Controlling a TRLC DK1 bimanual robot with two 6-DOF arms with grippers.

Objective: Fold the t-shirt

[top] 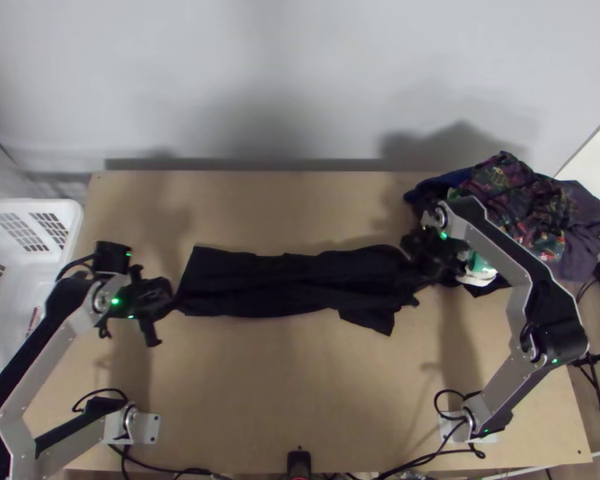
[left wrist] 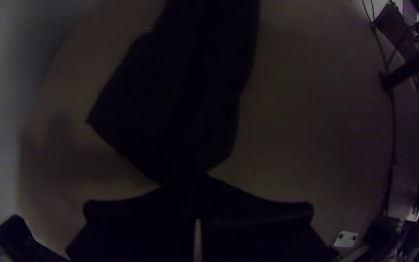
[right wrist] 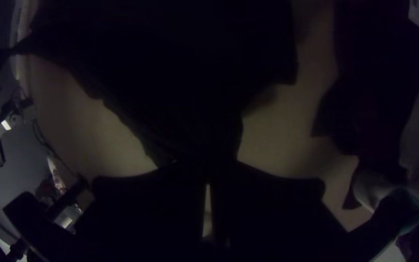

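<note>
The black t-shirt (top: 292,284) lies as a long narrow band across the middle of the table, with a flap sticking out near its right part. At its left end my left gripper (top: 172,302) is shut on a lower corner. In the left wrist view, cloth (left wrist: 185,97) runs into the left gripper (left wrist: 199,179), whose fingers meet. My right gripper (top: 416,276) holds the band's right end, beside the clothes pile. In the right wrist view, the bunched shirt (right wrist: 180,87) narrows into the closed right gripper (right wrist: 210,167).
A pile of dark, patterned clothes (top: 532,204) sits at the table's back right. A white plastic basket (top: 72,232) stands off the left edge. Bare wooden table (top: 300,384) lies between the shirt and the near edge, where cables run.
</note>
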